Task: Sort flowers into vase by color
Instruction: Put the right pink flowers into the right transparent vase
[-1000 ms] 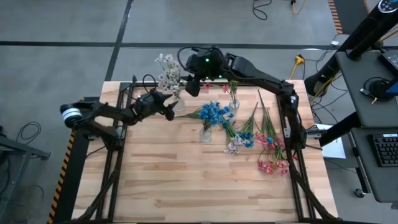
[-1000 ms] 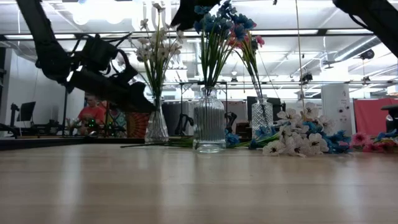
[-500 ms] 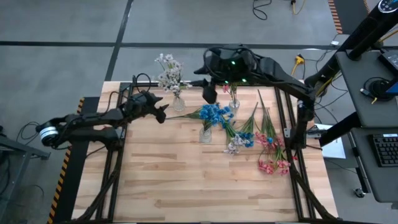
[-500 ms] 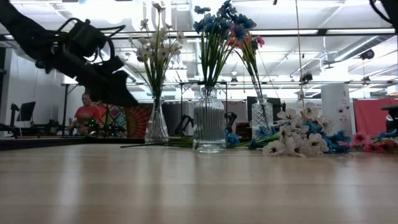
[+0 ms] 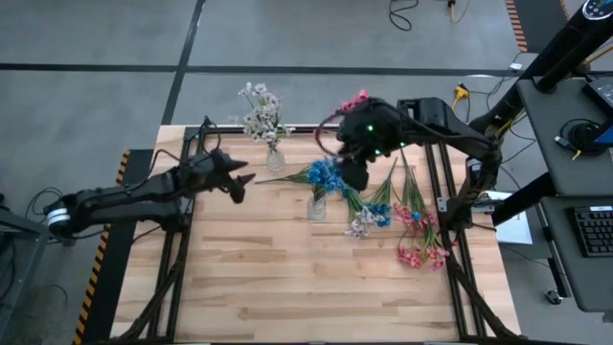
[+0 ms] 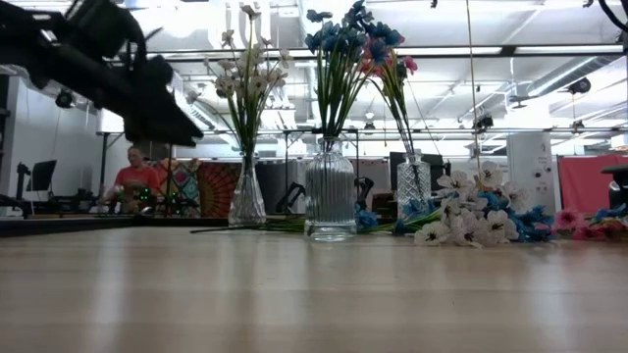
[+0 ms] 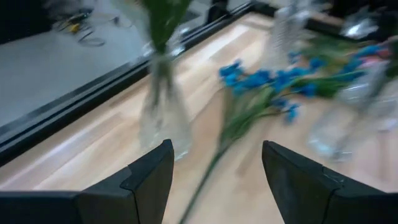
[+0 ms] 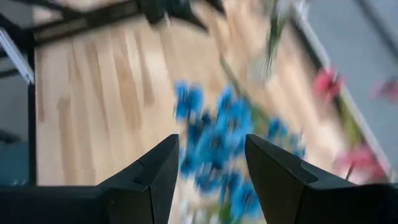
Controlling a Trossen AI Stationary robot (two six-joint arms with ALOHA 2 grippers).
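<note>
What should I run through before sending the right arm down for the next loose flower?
1. Right gripper empty: ok, fingers apart with nothing between them.
2. Left gripper empty: ok, open; it is off to the left of the vases.
3. Vases upright: ok, the white-flower vase, blue-flower vase and pink-flower vase all stand.
4. Loose flowers left: ok, a pile of white, blue and pink sprays lies at the right of the table.
5. Right arm's path: not ok, it hangs right over the blue-flower vase.
6. Which stem lies on top of the pile: cannot tell.
</note>
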